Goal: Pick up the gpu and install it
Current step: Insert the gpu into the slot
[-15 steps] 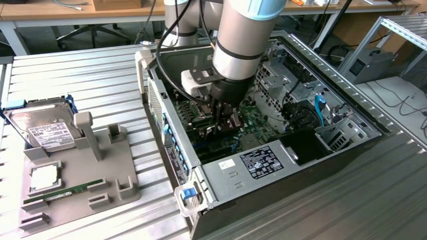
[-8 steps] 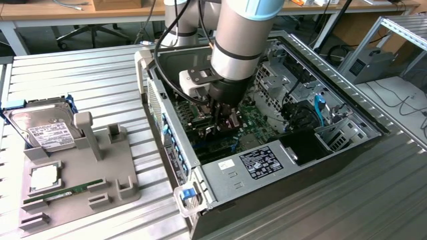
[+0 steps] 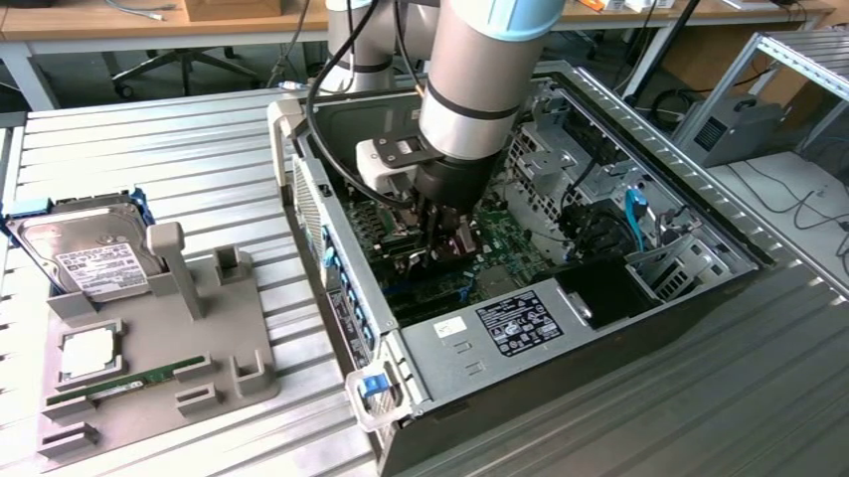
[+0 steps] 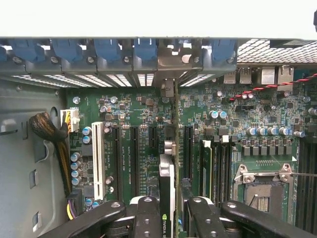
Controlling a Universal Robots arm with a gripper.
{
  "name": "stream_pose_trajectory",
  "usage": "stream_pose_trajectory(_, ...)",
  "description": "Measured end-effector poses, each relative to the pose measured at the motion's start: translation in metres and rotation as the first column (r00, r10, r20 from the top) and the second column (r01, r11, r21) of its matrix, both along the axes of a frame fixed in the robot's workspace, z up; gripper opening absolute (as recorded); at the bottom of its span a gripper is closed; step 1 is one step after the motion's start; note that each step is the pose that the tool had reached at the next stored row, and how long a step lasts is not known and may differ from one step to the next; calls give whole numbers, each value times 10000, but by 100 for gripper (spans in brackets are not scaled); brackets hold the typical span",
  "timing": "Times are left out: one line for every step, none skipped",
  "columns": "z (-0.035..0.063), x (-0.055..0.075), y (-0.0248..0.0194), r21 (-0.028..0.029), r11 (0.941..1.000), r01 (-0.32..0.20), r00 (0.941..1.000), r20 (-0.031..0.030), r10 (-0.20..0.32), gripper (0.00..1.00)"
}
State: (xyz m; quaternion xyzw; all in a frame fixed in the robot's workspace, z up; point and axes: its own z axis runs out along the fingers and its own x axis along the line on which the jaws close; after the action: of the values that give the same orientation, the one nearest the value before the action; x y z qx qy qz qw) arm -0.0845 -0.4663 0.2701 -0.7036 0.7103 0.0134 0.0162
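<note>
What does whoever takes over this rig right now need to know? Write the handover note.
Gripper: shut on the gpu, which is held edge-on, inside the open computer case.
Gpu: over the motherboard, lined up along the expansion slots, its end toward the rear bracket openings.
Done: gpu picked up and carried into the case.
Left: whether it is seated in a slot cannot be told, and the gripper has not let go.
Alongside: hard drive and memory stick rest on the grey fixture.

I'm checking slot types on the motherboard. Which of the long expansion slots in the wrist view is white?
The white slot, the one nearest the bundled cable at the case wall; the other slots beside it are black.
</note>
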Motion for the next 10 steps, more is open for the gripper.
stream_pose_trajectory(0, 0, 0, 0, 10000, 11, 10000, 0, -11, 26)
stream_pose_trajectory(0, 0, 0, -1, 10000, 28, 10000, 0, -28, 26)
stream_pose_trajectory(0, 0, 0, -1, 10000, 44, 10000, 0, -44, 26)
stream_pose_trajectory(0, 0, 0, -1, 10000, 46, 10000, 0, -46, 26)
stream_pose_trajectory(-1, 0, 0, 0, 10000, 46, 10000, 0, -46, 26)
stream_pose_trajectory(-1, 0, 0, 0, 10000, 47, 10000, 0, -47, 26)
stream_pose_trajectory(-1, 0, 0, 0, 10000, 47, 10000, 0, -47, 26)
stream_pose_trajectory(-1, 0, 0, 0, 10000, 47, 10000, 0, -47, 26)
stream_pose_trajectory(-1, 0, 0, 0, 10000, 47, 10000, 0, -47, 26)
stream_pose_trajectory(-1, 0, 0, 0, 10000, 51, 10000, 0, -51, 26)
